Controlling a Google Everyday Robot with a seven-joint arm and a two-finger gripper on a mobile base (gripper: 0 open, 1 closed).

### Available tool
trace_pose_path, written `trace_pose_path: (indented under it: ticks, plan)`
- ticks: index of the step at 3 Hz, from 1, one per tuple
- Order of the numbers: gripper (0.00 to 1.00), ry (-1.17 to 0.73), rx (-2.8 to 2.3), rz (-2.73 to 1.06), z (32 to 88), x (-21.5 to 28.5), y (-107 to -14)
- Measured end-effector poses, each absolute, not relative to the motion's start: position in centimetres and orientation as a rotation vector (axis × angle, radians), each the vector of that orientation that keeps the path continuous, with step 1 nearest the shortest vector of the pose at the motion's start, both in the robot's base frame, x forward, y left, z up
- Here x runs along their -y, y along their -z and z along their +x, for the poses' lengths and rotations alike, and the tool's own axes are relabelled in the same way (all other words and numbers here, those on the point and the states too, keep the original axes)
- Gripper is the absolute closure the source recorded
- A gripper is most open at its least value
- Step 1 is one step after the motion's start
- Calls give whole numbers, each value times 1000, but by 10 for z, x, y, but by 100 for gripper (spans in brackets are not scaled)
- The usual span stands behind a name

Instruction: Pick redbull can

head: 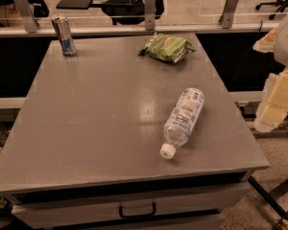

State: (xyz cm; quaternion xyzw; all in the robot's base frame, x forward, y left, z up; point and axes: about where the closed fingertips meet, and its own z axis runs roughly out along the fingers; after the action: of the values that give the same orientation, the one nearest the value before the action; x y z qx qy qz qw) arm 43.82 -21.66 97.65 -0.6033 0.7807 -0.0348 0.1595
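redbull can (64, 35) upright, far-L table (110, 114) corner; end effector (278, 99) R edge, open.

A slim silver-and-blue redbull can (64, 35) stands upright, alone, near the far left corner of the grey table (101, 114).

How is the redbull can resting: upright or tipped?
Upright: the redbull can stands on its base at the table's far left corner; the gripper is partly in view.
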Motion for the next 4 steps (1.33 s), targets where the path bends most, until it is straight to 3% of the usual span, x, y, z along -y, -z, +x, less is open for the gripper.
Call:
trace_pose_path:
  ticks: [2,4]
  plan:
    - [0,93,-2195,-1726,448,208,-982]
    - [0,46,-2094,-1680,501,170,-988]
